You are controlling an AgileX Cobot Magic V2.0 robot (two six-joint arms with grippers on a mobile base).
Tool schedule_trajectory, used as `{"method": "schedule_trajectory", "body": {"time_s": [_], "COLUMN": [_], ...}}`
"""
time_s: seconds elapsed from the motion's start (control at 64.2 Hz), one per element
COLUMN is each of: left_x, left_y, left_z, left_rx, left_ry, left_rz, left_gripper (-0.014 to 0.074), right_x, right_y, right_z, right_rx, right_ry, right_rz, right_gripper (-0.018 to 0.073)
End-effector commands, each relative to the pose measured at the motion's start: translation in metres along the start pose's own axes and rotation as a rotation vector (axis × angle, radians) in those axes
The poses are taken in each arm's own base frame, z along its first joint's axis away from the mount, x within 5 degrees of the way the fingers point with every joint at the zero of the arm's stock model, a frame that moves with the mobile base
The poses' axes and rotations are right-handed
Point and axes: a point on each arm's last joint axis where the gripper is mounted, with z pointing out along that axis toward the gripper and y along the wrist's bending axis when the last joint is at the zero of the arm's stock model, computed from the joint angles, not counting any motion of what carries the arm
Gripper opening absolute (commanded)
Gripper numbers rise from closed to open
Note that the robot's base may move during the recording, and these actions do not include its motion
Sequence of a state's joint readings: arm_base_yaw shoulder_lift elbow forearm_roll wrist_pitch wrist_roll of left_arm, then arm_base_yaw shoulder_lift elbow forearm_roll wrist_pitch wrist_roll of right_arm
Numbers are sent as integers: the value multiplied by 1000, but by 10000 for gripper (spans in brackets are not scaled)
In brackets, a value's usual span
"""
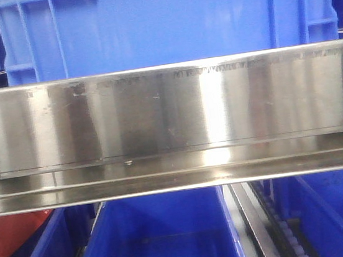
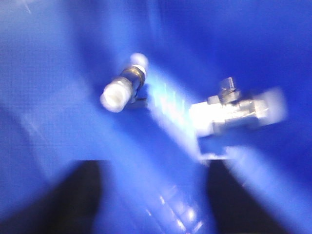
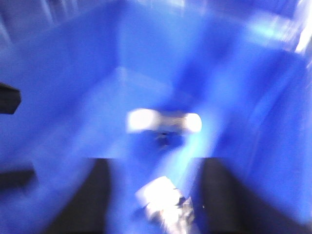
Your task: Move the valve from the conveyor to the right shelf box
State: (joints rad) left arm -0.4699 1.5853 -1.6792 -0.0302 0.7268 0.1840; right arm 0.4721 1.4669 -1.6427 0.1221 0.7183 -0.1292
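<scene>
Both wrist views are blurred and look into a blue box. In the right wrist view one valve (image 3: 164,122) lies on the box floor (image 3: 73,122). A second valve (image 3: 165,202) sits between my right gripper's (image 3: 156,195) dark fingers (image 3: 229,195), with a gap on each side; the jaws stand wide apart. In the left wrist view two valves (image 2: 124,90) (image 2: 234,114) lie on a blue floor ahead of my left gripper (image 2: 153,195), which is open and empty. The conveyor is out of view. The right shelf's steel rail (image 1: 169,110) fills the front view; no gripper shows there.
A large blue crate (image 1: 164,19) stands above the rail. Below it are open blue boxes (image 1: 160,242) side by side, a metal roller track (image 1: 265,230) between them, and something red (image 1: 16,238) at the lower left. Blue box walls (image 3: 273,122) close round both grippers.
</scene>
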Motion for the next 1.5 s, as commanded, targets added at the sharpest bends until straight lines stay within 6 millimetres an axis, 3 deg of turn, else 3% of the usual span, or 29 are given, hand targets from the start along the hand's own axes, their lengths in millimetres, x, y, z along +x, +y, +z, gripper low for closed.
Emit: {"method": "schedule_trajectory", "body": {"time_s": [0.0, 0.078, 0.109, 0.281, 0.53, 0.811, 0.92, 1.091, 1.247, 1.481], "left_x": [-14, -18, -19, -6, 49, 142, 179, 219, 235, 236], "left_y": [0, 0, 0, 2, 2, -20, -29, -37, -40, -40], "left_z": [-40, -71, -85, -146, -185, -189, -183, -175, -171, -171], "left_rx": [-5, -11, -13, -69, -184, -124, -83, -76, -74, -74], "left_ry": [-88, -133, -142, -149, -267, -428, -488, -570, -577, -580], "left_rz": [-11, -9, -7, -24, -81, -88, -135, -130, -129, -129], "left_gripper": [119, -37, -109, -111, -111, -111, -111, -111, -111, -111], "right_x": [-14, -17, -17, 5, 70, 154, 177, 204, 207, 207], "right_y": [1, 4, 4, 8, 10, 13, 13, 13, 13, 13], "right_z": [-42, -71, -80, -118, -142, -149, -150, -143, -142, -142], "right_rx": [11, 12, 13, 22, 45, 64, 70, 76, 78, 78], "right_ry": [-94, -141, -156, -231, -329, -371, -388, -384, -387, -387], "right_rz": [-14, -19, -20, -20, -11, -3, -2, 1, 1, 1], "right_gripper": [-49, -169, -165, -160, -160, -160, -160, -160, -160, -160]}}
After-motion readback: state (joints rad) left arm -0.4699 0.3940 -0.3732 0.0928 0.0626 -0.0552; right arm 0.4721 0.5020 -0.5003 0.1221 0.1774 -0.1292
